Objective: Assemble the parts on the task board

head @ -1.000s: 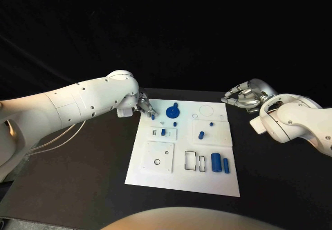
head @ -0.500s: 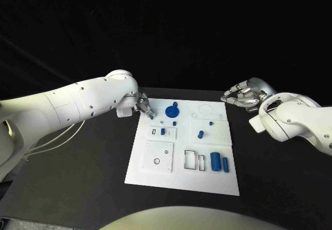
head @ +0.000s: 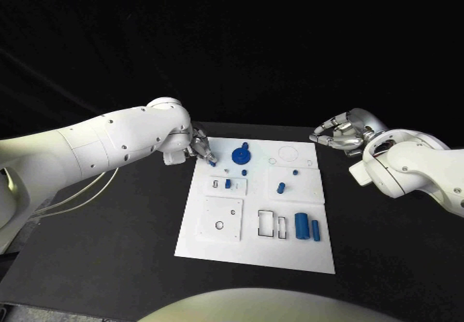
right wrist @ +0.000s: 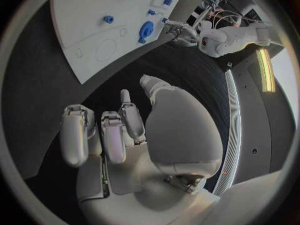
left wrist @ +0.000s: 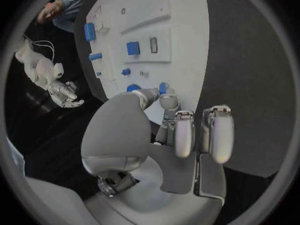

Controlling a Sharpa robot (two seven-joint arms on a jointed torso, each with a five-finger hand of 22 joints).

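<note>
Left hand: my silver left hand [head: 201, 149] is at the far left corner of the flat white plastic task board [head: 222, 245], pinching a small blue plastic peg [head: 212, 161] at my fingertips [left wrist: 164, 90].
Right hand: my silver right hand [head: 338, 137] hovers off the board's far right corner, fingers curled in, holding nothing.
Nearby: the round blue plastic gear piece [head: 241, 157] stands just beside my left fingertips.
Doing it well: I judge the peg should stay upright, line up over its hole, then go down slowly without nudging the gear.
</note>
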